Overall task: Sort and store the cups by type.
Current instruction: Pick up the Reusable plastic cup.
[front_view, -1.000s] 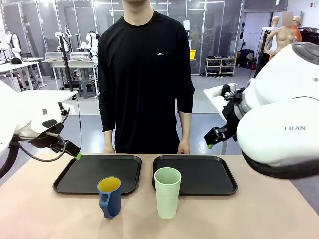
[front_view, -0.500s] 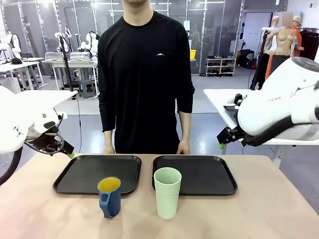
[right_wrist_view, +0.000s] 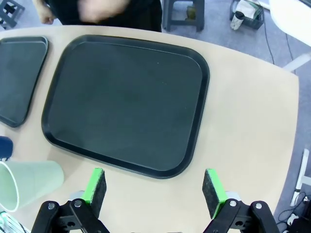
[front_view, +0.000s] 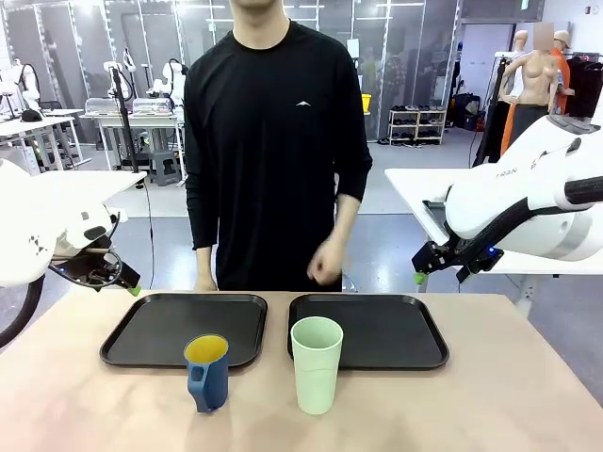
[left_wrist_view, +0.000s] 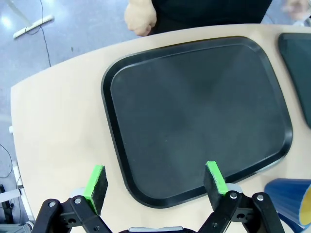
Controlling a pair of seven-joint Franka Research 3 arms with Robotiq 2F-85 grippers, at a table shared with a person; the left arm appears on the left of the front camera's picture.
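**Item 1.** Dark blue mug [front_view: 207, 372], yellow inside. It is stood upright on the bare desk [front_view: 509, 395], just in front of the left black tray [front_view: 151, 330].

**Item 2.** Pale mint-green tumbler [front_view: 317, 364], upright, set just in front of the right black tray [front_view: 396, 330].

**Status.** Neither cup is stored yet. One tray is judged to be meant for each type.

**Left jaws.** Spread wide, nothing held. They are hung above the desk by the left tray's outer far corner.

**Right jaws.** Spread wide and empty, held high beside the right tray's outer far corner. Both stances are judged ready positions that leave the cups unobstructed.

**Person's hand** [front_view: 325, 262]. Raised beyond the trays and blurred; its purpose cannot be told.
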